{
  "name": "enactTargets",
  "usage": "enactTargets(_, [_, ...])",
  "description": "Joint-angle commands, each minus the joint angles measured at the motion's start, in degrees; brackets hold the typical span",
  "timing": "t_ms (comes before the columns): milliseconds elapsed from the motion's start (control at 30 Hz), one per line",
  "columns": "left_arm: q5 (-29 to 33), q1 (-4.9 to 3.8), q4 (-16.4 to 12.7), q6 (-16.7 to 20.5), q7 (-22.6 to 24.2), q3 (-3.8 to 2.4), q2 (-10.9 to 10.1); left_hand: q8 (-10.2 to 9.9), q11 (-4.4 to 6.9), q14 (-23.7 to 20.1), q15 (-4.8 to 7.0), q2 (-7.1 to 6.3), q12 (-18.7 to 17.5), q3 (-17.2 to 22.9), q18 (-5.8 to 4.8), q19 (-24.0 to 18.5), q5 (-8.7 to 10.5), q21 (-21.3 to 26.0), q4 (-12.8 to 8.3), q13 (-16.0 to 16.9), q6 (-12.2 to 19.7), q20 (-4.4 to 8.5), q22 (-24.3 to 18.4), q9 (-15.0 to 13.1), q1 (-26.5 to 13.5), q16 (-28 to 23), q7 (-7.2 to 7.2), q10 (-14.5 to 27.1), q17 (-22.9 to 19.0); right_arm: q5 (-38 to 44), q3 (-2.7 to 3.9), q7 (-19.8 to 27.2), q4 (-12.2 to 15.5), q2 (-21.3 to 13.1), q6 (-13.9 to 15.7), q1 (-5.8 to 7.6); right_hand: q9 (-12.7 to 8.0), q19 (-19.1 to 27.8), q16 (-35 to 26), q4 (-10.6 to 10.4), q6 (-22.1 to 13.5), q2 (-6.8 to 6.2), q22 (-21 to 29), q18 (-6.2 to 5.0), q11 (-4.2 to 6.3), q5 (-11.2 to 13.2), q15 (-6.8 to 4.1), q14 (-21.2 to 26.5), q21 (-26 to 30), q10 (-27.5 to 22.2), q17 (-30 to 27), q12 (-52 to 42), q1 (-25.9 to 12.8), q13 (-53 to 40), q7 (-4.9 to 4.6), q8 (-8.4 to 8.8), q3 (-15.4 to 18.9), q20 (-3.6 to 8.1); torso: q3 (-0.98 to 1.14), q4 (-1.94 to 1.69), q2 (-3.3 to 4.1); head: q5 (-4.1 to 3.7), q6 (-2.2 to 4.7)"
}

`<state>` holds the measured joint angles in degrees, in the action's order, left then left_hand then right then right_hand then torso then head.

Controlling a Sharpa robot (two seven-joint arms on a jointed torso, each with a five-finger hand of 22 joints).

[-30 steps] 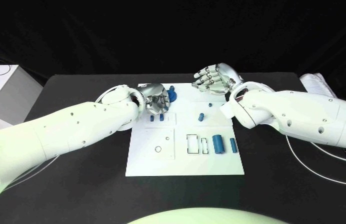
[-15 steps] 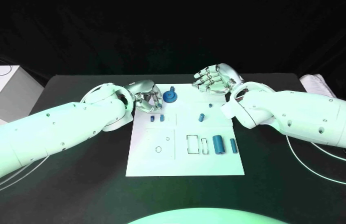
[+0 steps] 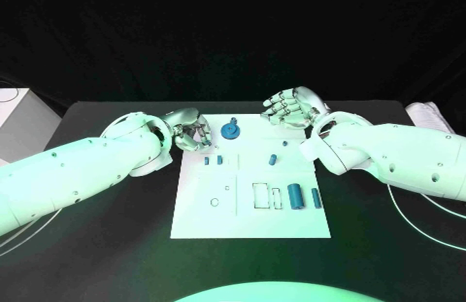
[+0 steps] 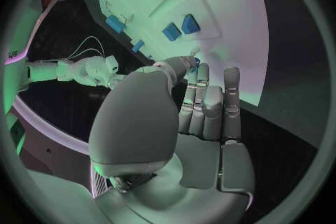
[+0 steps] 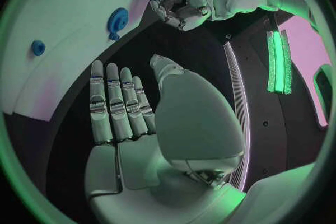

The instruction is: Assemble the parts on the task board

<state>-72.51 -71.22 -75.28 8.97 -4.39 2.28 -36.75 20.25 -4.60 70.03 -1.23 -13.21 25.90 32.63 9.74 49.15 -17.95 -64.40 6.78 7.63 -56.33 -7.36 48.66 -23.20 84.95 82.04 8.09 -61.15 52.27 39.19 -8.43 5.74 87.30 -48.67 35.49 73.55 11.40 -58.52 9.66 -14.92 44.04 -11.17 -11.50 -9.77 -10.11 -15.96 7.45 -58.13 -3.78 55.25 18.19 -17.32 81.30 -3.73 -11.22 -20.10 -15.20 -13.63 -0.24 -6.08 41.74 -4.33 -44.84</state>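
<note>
Task board, head view: white plate (image 3: 250,211) lying flat in the middle of the black table (image 3: 107,248), its long side running away from the robot.
Parts, head view: a blue gear-shaped piece (image 3: 230,130) sits at the board's far edge; two small blue pieces (image 3: 213,160) lie side by side on the left half; one small blue piece (image 3: 272,158) lies near the centre and a tiny one (image 3: 283,142) beyond it; a fat blue cylinder (image 3: 294,197) and a thin blue rod (image 3: 314,197) lie side by side on the right half, next to outlined rectangular slots.
Left hand, head view: left hand (image 3: 192,132) at the board's far left corner, just beside the gear piece, fingers curled inward; a small blue piece held in it.
Right hand, head view: right hand (image 3: 288,108) over the board's far right corner, palm facing the camera, fingers bent and apart, holding nothing.
Left wrist view: left hand (image 4: 199,123) with fingers bent and not all close together, thumb folded across them; it is pinching a small blue piece. Past the fingertips lies the board (image 4: 224,22) with blue pieces (image 4: 181,27) on it.
Right wrist view: right hand (image 5: 126,117) flat with fingers extended side by side, thumb raised apart, empty. Beyond it are the board (image 5: 63,50) with the gear piece (image 5: 117,19), and the left hand (image 5: 176,7) with curled fingers.
</note>
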Motion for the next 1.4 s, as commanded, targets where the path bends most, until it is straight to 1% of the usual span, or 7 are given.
enactTargets(33, [-0.1, -0.05, 0.5, -1.1, -0.2, -0.05, 0.6, -0.2, -0.06, 0.4, 0.0, 0.03, -0.4, 0.1, 0.57, 0.4, -0.1, -0.4, -0.3, 0.0, -0.5, 0.13, 0.1, -0.1, -0.6, 0.3, 0.09, -0.4, 0.1, 0.2, 0.01, 0.4, 0.0, 0.1, -0.8, -0.03, -0.1, -0.4, -0.3, 0.0, 0.2, -0.28, 0.0, -0.76, 0.02, -0.2, 0.12, -0.3, -0.1, 0.4, 0.0, 0.4, 0.2, 0.1, -2.4, 0.18, -0.3, -0.01, 0.03, 0.1, 0.14, 0.14, 0.08])
enactTargets(133, [-0.3, -0.05, 1.0, -1.2, -0.2, -0.05, 1.0, -0.2, -0.05, 0.5, 0.01, 0.04, -0.5, 0.1, 0.53, 0.6, -0.08, -0.4, -0.3, 0.0, -0.5, 0.13, 0.2, -0.2, -0.6, 0.3, 0.07, -0.5, 0.2, 0.2, 0.01, 0.4, 0.0, 0.1, -0.8, -0.03, -0.1, -0.4, -0.3, 0.0, 0.2, -0.28, 0.0, -0.76, 0.02, -0.2, 0.12, -0.3, -0.1, 0.4, 0.0, 0.4, 0.2, 0.1, -2.4, 0.18, -0.3, -0.01, 0.12, 0.13, 0.12, 0.21, -0.02])
enactTargets(233, [-0.4, -0.05, 1.5, -1.4, -0.2, -0.02, 1.5, -0.2, -0.05, 0.5, 0.01, 0.04, -0.5, 0.1, 0.53, 0.6, -0.08, -0.4, -0.3, 0.0, -0.5, 0.13, 0.2, -0.2, -0.6, 0.3, 0.07, -0.5, 0.2, 0.2, 0.01, 0.4, 0.0, 0.1, -0.8, -0.03, -0.1, -0.4, -0.3, 0.0, 0.2, -0.28, 0.0, -0.76, 0.02, -0.2, 0.12, -0.3, -0.1, 0.4, 0.0, 0.4, 0.2, 0.1, -2.4, 0.18, -0.3, -0.01, 0.13, 0.13, 0.14, 0.19, -0.03])
enactTargets(367, [-0.5, -0.05, 2.1, -1.5, -0.1, 0.07, 2.2, -0.2, -0.05, 0.5, 0.01, 0.04, -0.5, 0.1, 0.53, 0.6, -0.08, -0.4, -0.3, 0.0, -0.5, 0.13, 0.2, -0.2, -0.6, 0.3, 0.07, -0.5, 0.2, 0.2, 0.01, 0.4, 0.0, 0.1, -0.8, -0.03, -0.1, -0.4, -0.3, 0.0, 0.2, -0.28, 0.0, -0.76, 0.02, -0.2, 0.12, -0.3, -0.1, 0.4, 0.0, 0.4, 0.2, 0.1, -2.4, 0.18, -0.3, -0.01, 0.09, 0.14, 0.16, 0.12, -0.09])
enactTargets(767, [-0.8, -0.03, 4.0, -2.8, -0.1, 0.41, 4.2, -0.2, -0.01, 0.8, 0.04, 0.08, -0.6, 0.1, 0.46, 0.9, -0.04, -0.6, -0.3, 0.1, -0.7, 0.14, 0.5, -0.2, -0.7, 0.4, 0.03, -0.7, 0.6, 0.2, 0.01, 0.4, 0.1, 0.1, -0.8, -0.03, -0.1, -0.4, -0.3, 0.0, 0.2, -0.28, 0.0, -0.76, 0.02, -0.2, 0.12, -0.3, -0.1, 0.4, 0.0, 0.4, 0.2, 0.1, -2.4, 0.18, -0.3, -0.01, 0.1, 0.19, 0.14, 0.04, -0.16])
enactTargets(1000, [-0.9, -0.03, 4.7, -3.4, -0.2, 0.58, 4.7, -0.3, 0.0, 0.8, 0.04, 0.09, -0.7, 0.1, 0.46, 0.9, -0.02, -0.6, -0.3, 0.1, -0.7, 0.14, 0.5, -0.2, -0.8, 0.4, 0.03, -0.7, 0.6, 0.2, 0.01, 0.4, 0.1, 0.1, -0.8, -0.03, -0.1, -0.4, -0.3, 0.0, 0.2, -0.28, 0.0, -0.76, 0.02, -0.2, 0.12, -0.3, -0.1, 0.4, 0.0, 0.4, 0.2, 0.1, -2.4, 0.18, -0.3, -0.01, 0.07, 0.05, 0.12, -0.08, -0.24])
enactTargets(1400, [-1.0, -0.03, 5.0, -4.5, -0.3, 0.86, 5.1, -0.3, 0.03, 0.8, 0.06, 0.16, -0.8, 0.2, 0.46, 0.9, -0.02, -0.6, -0.3, 0.1, -0.7, 0.15, 0.5, -0.3, -0.8, 0.4, 0.0, -0.8, 0.5, 0.2, 0.01, 0.4, 0.1, 0.1, -0.8, -0.03, -0.1, -0.4, -0.3, 0.0, 0.2, -0.28, 0.0, -0.76, 0.02, -0.2, 0.12, -0.3, -0.1, 0.4, 0.0, 0.4, 0.2, 0.1, -2.4, 0.18, -0.3, -0.01, 0.07, 0.14, 0.09, -0.07, -0.4])
